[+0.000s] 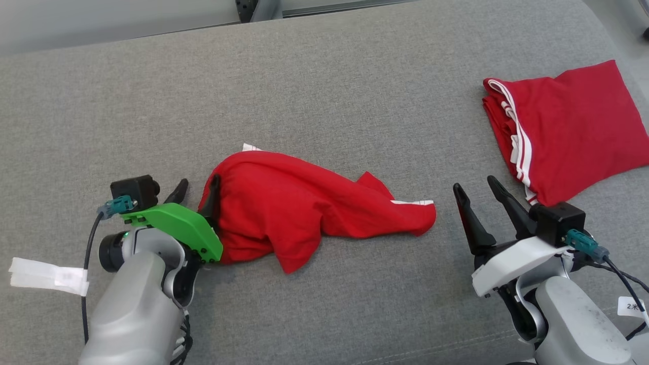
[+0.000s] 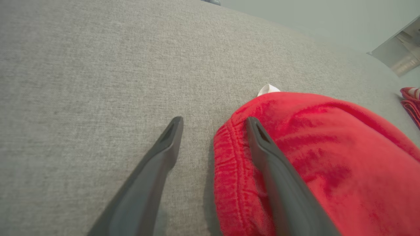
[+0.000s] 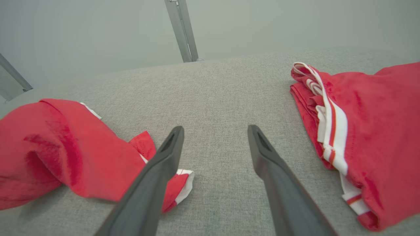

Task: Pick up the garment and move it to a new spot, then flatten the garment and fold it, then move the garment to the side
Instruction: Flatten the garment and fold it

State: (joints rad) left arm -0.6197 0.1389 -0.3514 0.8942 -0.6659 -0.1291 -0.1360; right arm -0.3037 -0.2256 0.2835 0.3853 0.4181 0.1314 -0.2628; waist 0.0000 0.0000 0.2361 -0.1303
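Note:
A crumpled red garment (image 1: 304, 213) with white trim lies in the middle of the grey cushion (image 1: 324, 91). My left gripper (image 1: 197, 185) is at its left end, open. In the left wrist view the garment's gathered hem (image 2: 229, 157) lies between the fingers of the left gripper (image 2: 214, 121), and the right finger rests over the red cloth (image 2: 328, 137). My right gripper (image 1: 475, 185) stands open over bare cushion to the right of the garment's striped tip. In the right wrist view the right gripper (image 3: 215, 129) has nothing between its fingers, and the garment (image 3: 59, 144) lies to its left.
A second red garment (image 1: 568, 121) with white stripes lies folded at the far right, also seen as the folded garment (image 3: 377, 124) in the right wrist view. A white tape tag (image 1: 48, 276) hangs by my left forearm. A metal post (image 3: 182, 31) stands behind the cushion.

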